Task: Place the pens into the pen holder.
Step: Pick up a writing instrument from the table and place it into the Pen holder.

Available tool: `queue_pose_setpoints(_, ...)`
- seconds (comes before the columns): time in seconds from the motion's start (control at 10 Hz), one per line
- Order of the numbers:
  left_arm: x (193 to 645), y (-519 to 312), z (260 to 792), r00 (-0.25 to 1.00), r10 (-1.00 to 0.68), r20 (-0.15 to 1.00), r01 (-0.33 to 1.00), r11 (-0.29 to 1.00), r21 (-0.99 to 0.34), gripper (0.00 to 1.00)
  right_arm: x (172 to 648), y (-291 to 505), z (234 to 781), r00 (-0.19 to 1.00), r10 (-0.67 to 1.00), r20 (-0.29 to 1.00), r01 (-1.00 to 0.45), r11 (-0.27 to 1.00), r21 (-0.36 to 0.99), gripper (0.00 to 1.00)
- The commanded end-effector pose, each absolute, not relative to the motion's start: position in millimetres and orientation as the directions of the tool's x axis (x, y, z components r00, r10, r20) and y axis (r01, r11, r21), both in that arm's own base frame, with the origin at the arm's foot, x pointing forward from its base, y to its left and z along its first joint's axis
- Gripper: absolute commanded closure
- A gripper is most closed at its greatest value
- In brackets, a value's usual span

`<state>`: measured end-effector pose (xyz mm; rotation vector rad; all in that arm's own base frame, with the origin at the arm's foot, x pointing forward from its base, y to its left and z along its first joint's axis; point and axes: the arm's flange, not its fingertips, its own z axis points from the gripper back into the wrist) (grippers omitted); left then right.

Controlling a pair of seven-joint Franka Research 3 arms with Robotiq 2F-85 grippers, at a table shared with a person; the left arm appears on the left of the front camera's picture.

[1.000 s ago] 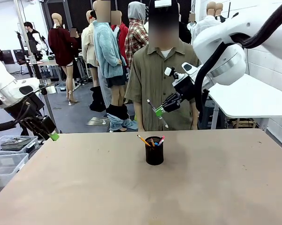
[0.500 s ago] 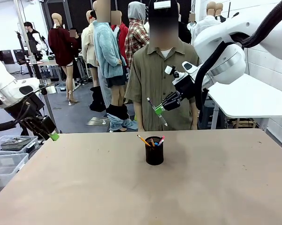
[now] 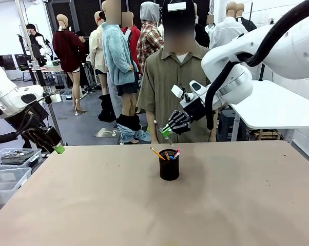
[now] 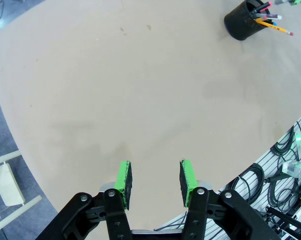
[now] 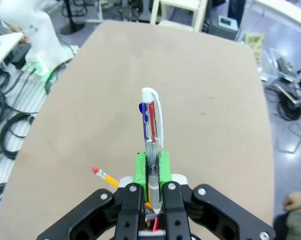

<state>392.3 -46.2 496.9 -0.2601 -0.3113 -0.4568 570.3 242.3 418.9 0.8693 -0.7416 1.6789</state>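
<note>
The right hand [image 3: 167, 130] hangs in the air just above and a touch behind the pen holder [image 3: 169, 165], clenched on a clear multicolour pen [image 5: 151, 122] with a white clip. In the right wrist view the pen runs straight out between the green pads, clip end away from the wrist, and its other end points down toward the cup. The black mesh holder stands upright near the middle of the counter [image 3: 144, 205] with a yellow pencil [image 3: 156, 152] and a couple of other pens leaning in it. So the cup lies almost straight below the hand, and I'd say the pen wants to go down tip first along its own length. The left hand [image 4: 155, 181] waits well apart at the counter's left edge, half open and gripping nothing; the right arm is plainly the nearer
</note>
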Motion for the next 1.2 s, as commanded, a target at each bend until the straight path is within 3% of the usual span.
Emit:
queue_pose_setpoints(0.0,394.2,-46.3,497.4,0.854,-0.383,0.353,0.459,0.874,-0.161,0.48,590.0,242.5,413.5,-0.149,0.438,0.887,-0.955,-0.295,-0.014,1.0)
queue_pose_setpoints(0.9,394.2,-46.3,497.4,0.854,-0.383,0.353,0.459,0.874,-0.161,0.48,630.0,250.6,364.7,-0.075,0.412,0.908,-0.918,-0.384,0.099,1.0)
queue_pose_setpoints(1.0,394.2,-46.3,497.4,0.854,-0.383,0.353,0.459,0.874,-0.161,0.48,632.0,250.1,362.1,-0.068,0.421,0.904,-0.92,-0.377,0.107,0.93)
queue_pose_setpoints(1.1,394.2,-46.3,497.4,0.854,-0.383,0.353,0.459,0.874,-0.161,0.48,633.3,247.6,360.0,-0.058,0.429,0.902,-0.921,-0.372,0.118,0.78)
